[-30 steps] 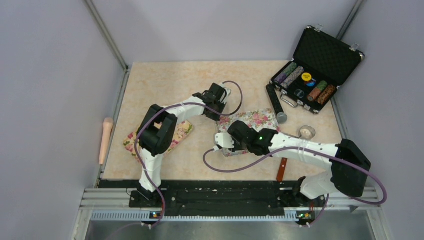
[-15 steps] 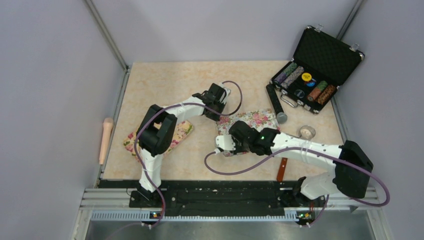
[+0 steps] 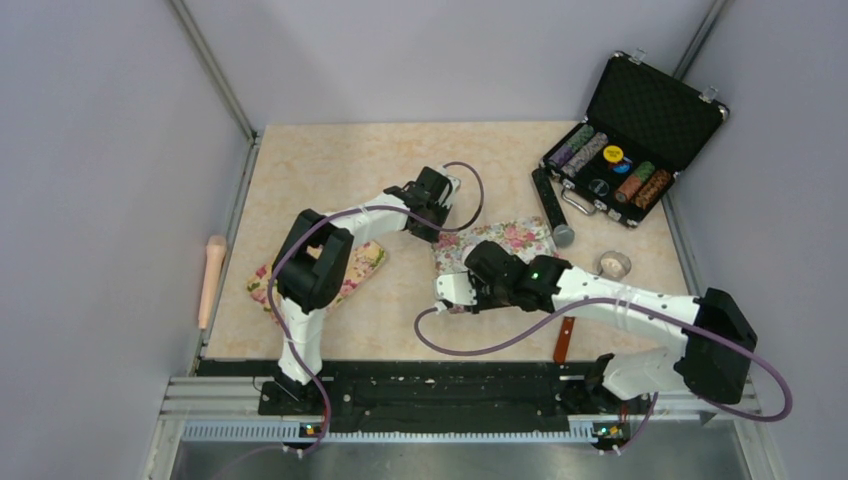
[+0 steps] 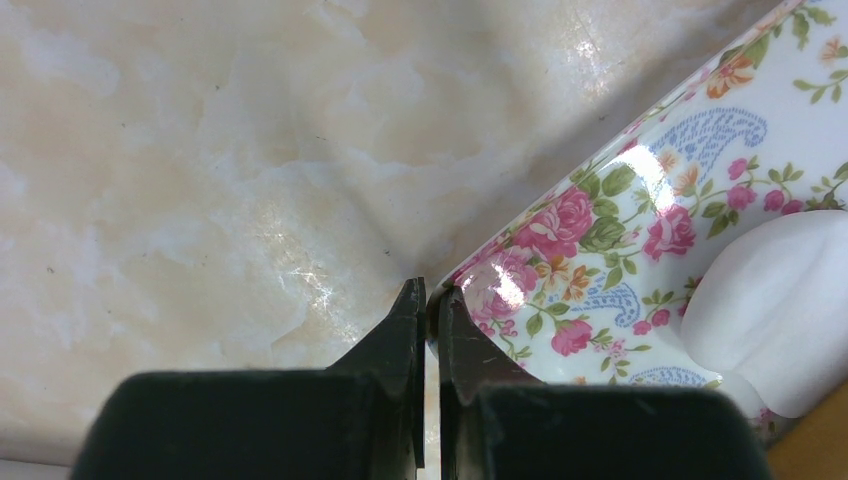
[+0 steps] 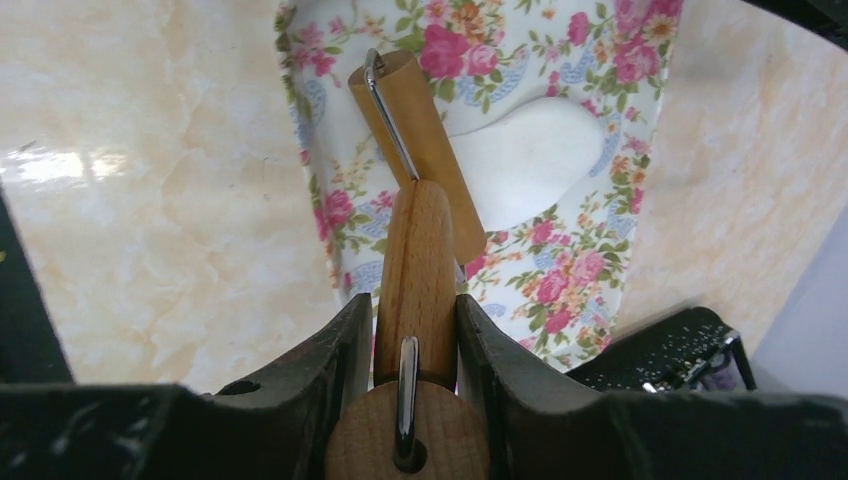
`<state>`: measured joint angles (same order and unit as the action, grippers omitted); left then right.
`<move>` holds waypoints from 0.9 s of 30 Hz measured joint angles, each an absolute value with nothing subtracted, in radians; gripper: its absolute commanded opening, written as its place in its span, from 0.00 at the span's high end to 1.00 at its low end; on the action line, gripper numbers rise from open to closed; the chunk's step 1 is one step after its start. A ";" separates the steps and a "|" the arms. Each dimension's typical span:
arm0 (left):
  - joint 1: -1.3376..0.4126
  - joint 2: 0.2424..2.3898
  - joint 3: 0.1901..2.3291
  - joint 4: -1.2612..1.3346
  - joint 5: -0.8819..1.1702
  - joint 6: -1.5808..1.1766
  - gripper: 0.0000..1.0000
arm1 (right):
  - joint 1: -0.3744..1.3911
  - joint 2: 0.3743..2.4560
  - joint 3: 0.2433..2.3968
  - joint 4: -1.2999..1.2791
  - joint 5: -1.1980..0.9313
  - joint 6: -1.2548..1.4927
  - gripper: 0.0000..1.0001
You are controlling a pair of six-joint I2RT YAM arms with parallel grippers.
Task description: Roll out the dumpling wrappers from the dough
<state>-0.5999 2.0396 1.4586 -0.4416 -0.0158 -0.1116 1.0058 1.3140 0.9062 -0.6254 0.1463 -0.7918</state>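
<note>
Lying beside roller (image 5: 417, 255) in right end effector (image 5: 413, 325): dough (image 5: 535, 160)

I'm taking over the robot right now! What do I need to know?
Left gripper: jaws shut at the corner of the floral mat; whether it pinches it is unclear.
Right gripper: shut on the handle of the wooden roller, barrel resting on the dough.
Dough: one uneven white slab on the mat.
Done: some flattening.
To do: roll thinner; no round wrappers show yet.
</note>
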 measured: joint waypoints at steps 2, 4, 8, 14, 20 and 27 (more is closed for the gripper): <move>-0.599 2.039 1.457 -0.442 -0.016 -0.111 1.00 | 0.993 1.296 0.916 -0.666 0.108 -0.789 1.00; -0.596 2.038 1.457 -0.441 -0.024 -0.110 1.00 | 0.967 1.282 0.926 -0.712 0.054 -0.783 1.00; -0.583 2.036 1.456 -0.443 -0.026 -0.111 1.00 | 0.896 1.263 0.946 -0.767 -0.020 -0.784 1.00; -0.569 2.035 1.453 -0.439 -0.047 -0.110 1.00 | 0.865 1.220 0.973 -0.794 -0.038 -0.783 1.00; -0.556 2.035 1.452 -0.432 -0.054 -0.110 1.00 | 0.861 1.210 1.000 -0.600 0.084 -0.783 1.00; -0.555 2.035 1.451 -0.430 -0.053 -0.106 1.00 | 0.847 1.323 0.963 -0.342 0.173 -0.805 1.00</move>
<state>-0.5552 2.0350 1.4506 -0.4301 -0.0532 -0.1059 0.8467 1.3228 0.9627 -0.3420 0.1726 -0.8055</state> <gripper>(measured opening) 0.030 0.331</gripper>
